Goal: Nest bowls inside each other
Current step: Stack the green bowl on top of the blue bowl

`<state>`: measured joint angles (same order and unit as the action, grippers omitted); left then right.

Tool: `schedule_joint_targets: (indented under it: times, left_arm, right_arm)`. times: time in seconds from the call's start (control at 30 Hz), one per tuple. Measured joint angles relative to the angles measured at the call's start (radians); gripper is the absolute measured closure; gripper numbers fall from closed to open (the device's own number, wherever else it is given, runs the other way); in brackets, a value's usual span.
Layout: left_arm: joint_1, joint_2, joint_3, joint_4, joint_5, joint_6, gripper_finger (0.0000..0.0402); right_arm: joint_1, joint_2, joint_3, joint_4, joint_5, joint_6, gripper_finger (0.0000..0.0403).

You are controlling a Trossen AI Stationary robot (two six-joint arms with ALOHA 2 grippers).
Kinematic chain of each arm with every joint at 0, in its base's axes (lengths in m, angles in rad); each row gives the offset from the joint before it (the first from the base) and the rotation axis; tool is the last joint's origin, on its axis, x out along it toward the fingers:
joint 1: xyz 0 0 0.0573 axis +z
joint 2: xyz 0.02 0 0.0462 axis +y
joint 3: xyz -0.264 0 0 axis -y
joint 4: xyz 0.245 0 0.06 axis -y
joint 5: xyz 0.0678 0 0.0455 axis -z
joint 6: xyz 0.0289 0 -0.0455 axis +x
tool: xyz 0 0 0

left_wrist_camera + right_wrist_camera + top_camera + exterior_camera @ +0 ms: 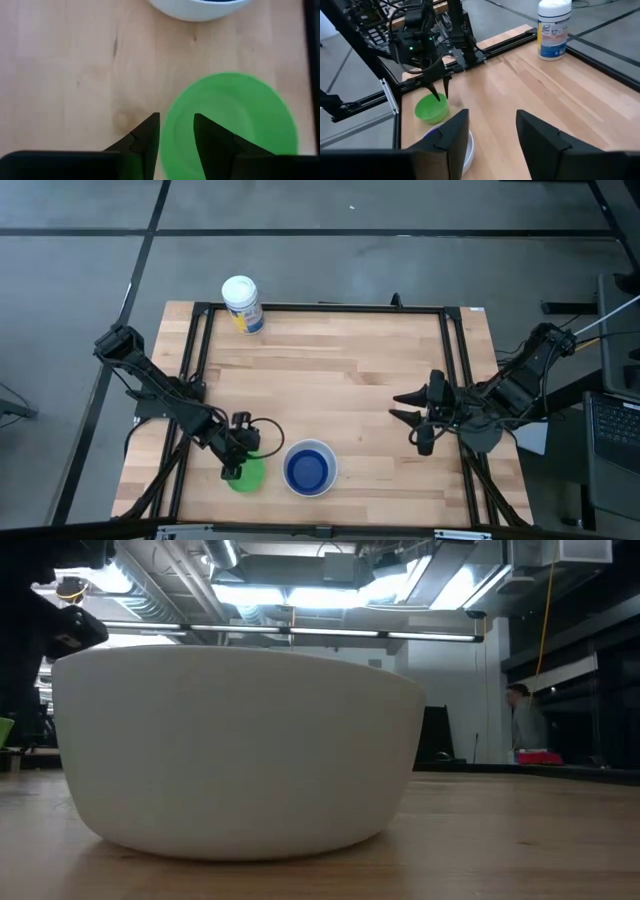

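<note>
The green bowl (247, 473) stands upright on the wood near the table's front left. My left gripper (236, 460) hangs open over its far-left rim (169, 120), pointing steeply down, with one finger (146, 142) outside the rim and the other (212, 142) over the bowl's hollow. Just to the right stands the white bowl (310, 468) with a dark blue bowl (307, 471) inside it. The white bowl fills the low view (240, 750). My right gripper (412, 420) hovers open and holds nothing above the table's right part. My left gripper's fingers straddle the green bowl's rim (439, 100) from above, one outside and one inside. A gap shows between them, and I cannot tell whether either finger touches the rim. The bowl rests on the table.
A white cylindrical container with a yellow-blue label (242, 304) stands at the far left corner. Black rails (320, 307) frame the tabletop. Bare wood lies across the middle and the far right. A person (525, 720) stands in the room beyond the table.
</note>
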<state>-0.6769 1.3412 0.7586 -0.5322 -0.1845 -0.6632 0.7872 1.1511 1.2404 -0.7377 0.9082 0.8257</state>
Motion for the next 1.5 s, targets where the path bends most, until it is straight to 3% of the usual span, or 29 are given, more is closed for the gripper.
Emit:
schedule_joint_targets:
  times: [0.27, 0.57, 0.77, 0.83, 0.93, 1.0, 1.2, 1.33, 1.5]
  left_arm:
    - [0.009, -0.003, -0.039, -0.012, 0.025, 0.026, 0.0286]
    - [0.014, -0.004, -0.154, 0.154, 0.076, -0.017, 0.0286]
    - [0.047, -0.003, -0.217, 0.241, 0.097, 0.006, 0.0288]
    - [0.077, 0.0, -0.22, 0.245, 0.103, 0.041, 0.0303]
    - [0.151, 0.01, -0.221, 0.277, 0.138, 0.121, 0.0369]
    - [0.202, 0.017, -0.219, 0.332, 0.145, 0.167, 0.0391]
    - [0.295, 0.019, -0.091, 0.287, 0.079, 0.319, 0.0397]
    - [0.306, 0.022, 0.056, 0.174, 0.045, 0.401, 0.0398]
    - [0.303, 0.03, 0.222, 0.081, 0.025, 0.462, 0.0398]
  right_arm:
    - [0.001, 0.0, 0.0, -0.02, 0.01, 0.001, 0.0244]
    - [0.088, -0.033, -0.082, -0.063, 0.099, 0.108, 0.0229]
    - [0.213, -0.106, -0.215, -0.025, 0.288, 0.214, 0.0229]
    - [0.246, -0.122, -0.247, -0.026, 0.36, 0.233, 0.0236]
    - [0.283, -0.14, -0.313, -0.039, 0.433, 0.295, 0.025]
    - [0.306, -0.146, -0.375, -0.038, 0.482, 0.362, 0.026]
    - [0.368, -0.129, -0.58, 0.042, 0.578, 0.615, 0.0291]
    - [0.389, -0.108, -0.686, 0.145, 0.616, 0.674, 0.0306]
    - [0.413, -0.108, -0.784, 0.152, 0.656, 0.773, 0.0316]
